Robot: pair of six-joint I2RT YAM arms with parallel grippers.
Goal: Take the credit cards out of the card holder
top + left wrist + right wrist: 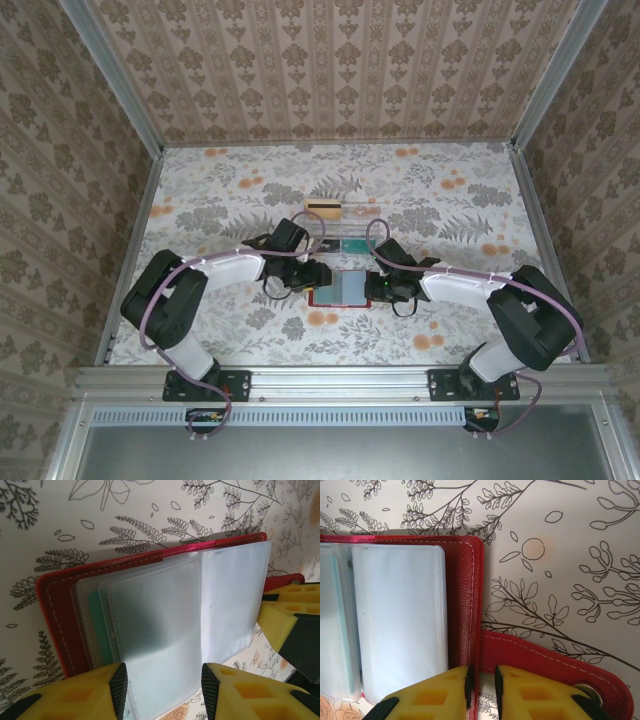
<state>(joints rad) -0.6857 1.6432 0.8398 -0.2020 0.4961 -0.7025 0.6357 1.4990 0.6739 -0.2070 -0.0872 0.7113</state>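
Bright, even light; soft shadows below arms; wrist close-ups slightly blurred

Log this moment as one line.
card holder: open flat | left gripper: open, straddling sleeves | right gripper: part open, astride its cover edge | tan card: on table

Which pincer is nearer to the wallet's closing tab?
Right. The right pincer straddles the wallet's edge, beside the tab; the left pincer hovers over the clear sleeves, across the wallet.
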